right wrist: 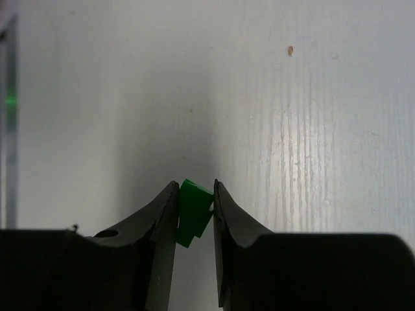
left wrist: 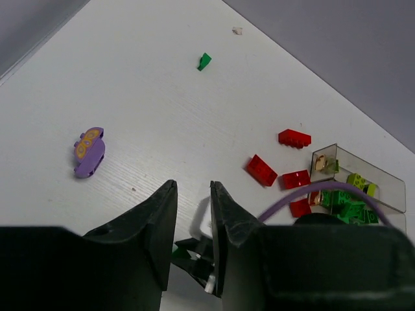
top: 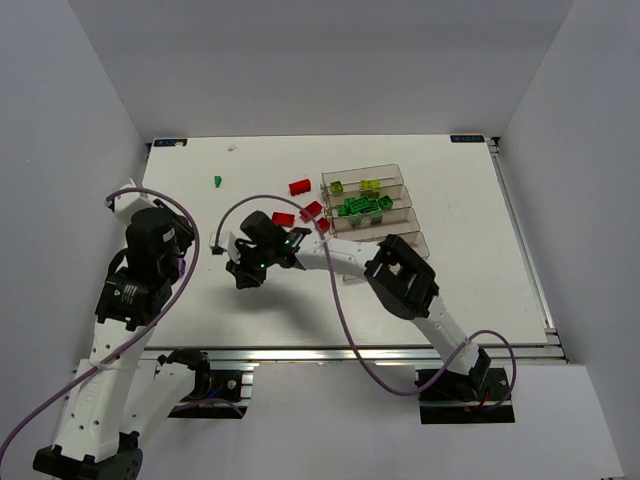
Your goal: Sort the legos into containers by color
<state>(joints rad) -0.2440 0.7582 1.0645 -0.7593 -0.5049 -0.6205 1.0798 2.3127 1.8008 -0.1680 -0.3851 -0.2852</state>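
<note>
**Fig. — White, faintly wood-grained desk (top: 450, 290) between plain grey walls (top: 300, 60), with small plastic bricks partly sorted into trays.**

Four long, narrow clear plastic trays (top: 395, 175) lie side by side in a slanted row right of centre. The farthest holds yellow-green studded bricks (top: 337, 186), and the next holds a cluster of green studded bricks (top: 362, 207). Four red studded bricks (top: 299, 186) lie loose on the desk just left of the trays. A small green wedge-shaped brick (top: 217, 181) sits well apart, farther left. The left wrist view shows a rounded purple piece (left wrist: 89, 151) with orange-yellow marks, lying alone. The right pincer (right wrist: 194, 184) is pinching a green plastic brick (right wrist: 193, 210) over the desk, left of the red bricks. The left pincer (left wrist: 193, 184) has its black fingers drawn close, with a narrow gap and nothing between them.
</note>
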